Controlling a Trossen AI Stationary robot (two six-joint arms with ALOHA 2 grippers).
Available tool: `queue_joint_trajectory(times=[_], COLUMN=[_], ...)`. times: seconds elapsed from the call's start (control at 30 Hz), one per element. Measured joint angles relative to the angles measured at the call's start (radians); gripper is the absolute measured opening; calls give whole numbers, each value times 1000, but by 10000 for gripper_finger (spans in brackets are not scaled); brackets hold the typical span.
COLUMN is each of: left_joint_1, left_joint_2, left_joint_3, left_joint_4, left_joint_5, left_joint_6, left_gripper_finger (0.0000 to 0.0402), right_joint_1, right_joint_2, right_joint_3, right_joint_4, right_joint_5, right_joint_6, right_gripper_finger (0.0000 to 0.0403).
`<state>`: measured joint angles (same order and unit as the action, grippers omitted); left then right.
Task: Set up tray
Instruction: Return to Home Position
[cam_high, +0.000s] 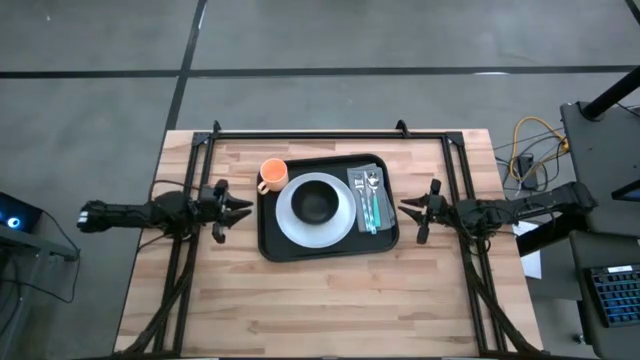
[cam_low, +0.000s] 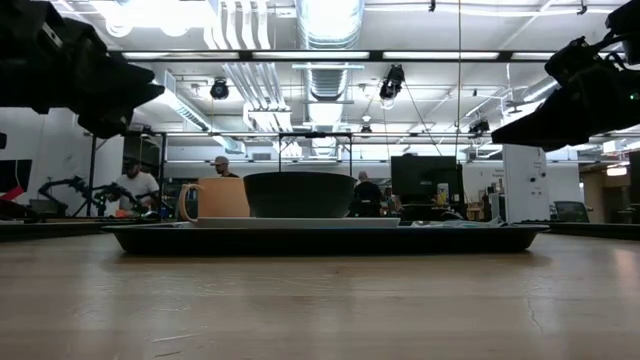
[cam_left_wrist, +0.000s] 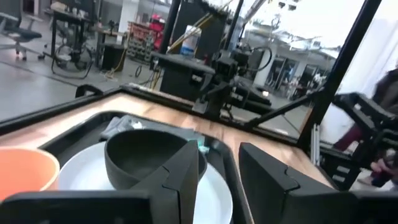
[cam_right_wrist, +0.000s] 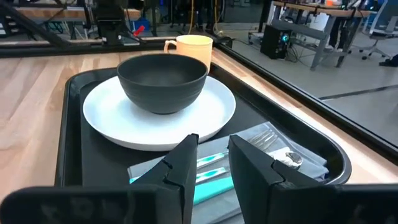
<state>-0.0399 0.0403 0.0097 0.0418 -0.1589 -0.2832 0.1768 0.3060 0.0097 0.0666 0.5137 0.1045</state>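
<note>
The black tray (cam_high: 270, 245) lies flat in the middle of the wooden table. On it stands a white plate (cam_high: 292, 222) with a dark bowl (cam_high: 317, 203) in its middle. An orange cup (cam_high: 272, 174) stands at the tray's far left corner. A grey folded napkin (cam_high: 383, 210) with teal-handled cutlery (cam_high: 368, 203) lies along the tray's right side. My left gripper (cam_high: 240, 207) hovers open just off the tray's left rim, above table height. My right gripper (cam_high: 405, 207) hovers open just off the right rim. Both point level at the tray.
A black metal frame borders the table, with a rail along the far edge (cam_high: 320, 133) and struts down both sides. Bare wood (cam_high: 320, 300) stretches between the tray and the near edge. People sit and stand in the room far behind the table (cam_low: 135, 185).
</note>
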Motion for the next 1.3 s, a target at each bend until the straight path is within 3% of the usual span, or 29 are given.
queue_joint_trajectory(times=[1.07, 1.3], left_joint_1=[0, 0], left_joint_2=[-37, -34], left_joint_3=[-1, 0], left_joint_4=[0, 0], left_joint_5=[0, 0], left_joint_6=[0, 0], left_gripper_finger=[98, 98], right_joint_1=[0, 0], right_joint_2=[2, -98], right_joint_3=[0, 0], right_joint_4=[-2, -2], right_joint_5=[1, 2], right_joint_6=[8, 8], right_gripper_finger=[68, 68])
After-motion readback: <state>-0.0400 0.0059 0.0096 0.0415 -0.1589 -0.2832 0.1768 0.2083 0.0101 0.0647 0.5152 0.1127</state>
